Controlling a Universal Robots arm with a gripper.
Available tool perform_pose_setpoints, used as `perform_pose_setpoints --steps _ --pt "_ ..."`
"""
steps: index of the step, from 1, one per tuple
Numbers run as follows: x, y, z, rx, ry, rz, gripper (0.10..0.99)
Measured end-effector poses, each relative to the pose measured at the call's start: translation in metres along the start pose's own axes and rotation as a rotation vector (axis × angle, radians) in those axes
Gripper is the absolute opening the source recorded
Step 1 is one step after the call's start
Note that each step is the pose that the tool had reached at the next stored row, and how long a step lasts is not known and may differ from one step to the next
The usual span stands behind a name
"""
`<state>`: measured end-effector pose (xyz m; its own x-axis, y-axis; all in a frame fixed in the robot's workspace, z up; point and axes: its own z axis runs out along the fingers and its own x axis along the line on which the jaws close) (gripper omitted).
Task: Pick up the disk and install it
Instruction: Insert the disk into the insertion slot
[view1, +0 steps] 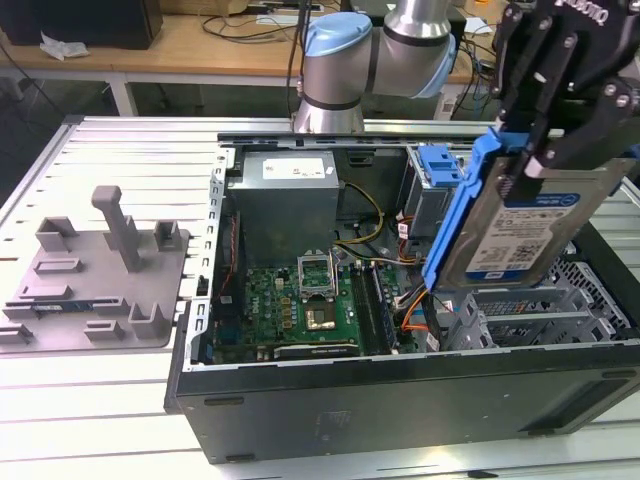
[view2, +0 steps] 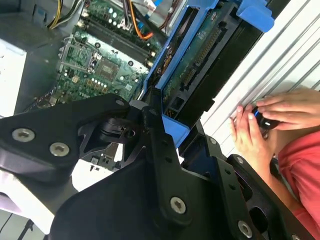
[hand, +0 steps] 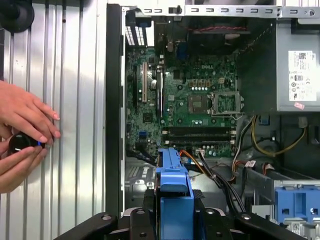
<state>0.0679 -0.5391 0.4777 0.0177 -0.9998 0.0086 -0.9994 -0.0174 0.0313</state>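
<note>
My gripper (view1: 540, 155) is clamped on the top edge of the disk (view1: 520, 225), pinching its blue carrier from both sides. I hold the disk in the air over the open case (view1: 400, 385), at the end toward the exterior view's right, clear of everything inside. It hangs tilted, its labelled silver face turned toward the exterior camera and the blue carrier running down its edge on the exterior view's left. In the second wrist view the disk (view2: 200, 65) shows its circuit-board underside, and the gripper (view2: 159, 117) closes on the carrier's rim. In the first wrist view the disk (hand: 172, 170) is seen edge-on, a blue strip between the gripper (hand: 174, 200) fingers. Below lie the motherboard (view1: 300, 300), the power supply (view1: 290, 190) and the drive cage (view1: 440, 175) with its blue latch. A grey tray (view1: 100, 280) with upright posts sits on the slotted worktop (view1: 120, 140), well apart on the exterior view's left. A person's hands (hand: 25, 130) rest on the worktop beside the case, around a small black knob (hand: 20, 142).
</note>
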Motion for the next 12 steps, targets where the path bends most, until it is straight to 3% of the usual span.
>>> perform_pose_setpoints --steps 3,12 --pt "0.001 -0.0155 0.0 0.0 0.0001 0.0 0.365" --pt "0.0024 -0.0458 0.0011 0.0 0.0 0.0 0.365"
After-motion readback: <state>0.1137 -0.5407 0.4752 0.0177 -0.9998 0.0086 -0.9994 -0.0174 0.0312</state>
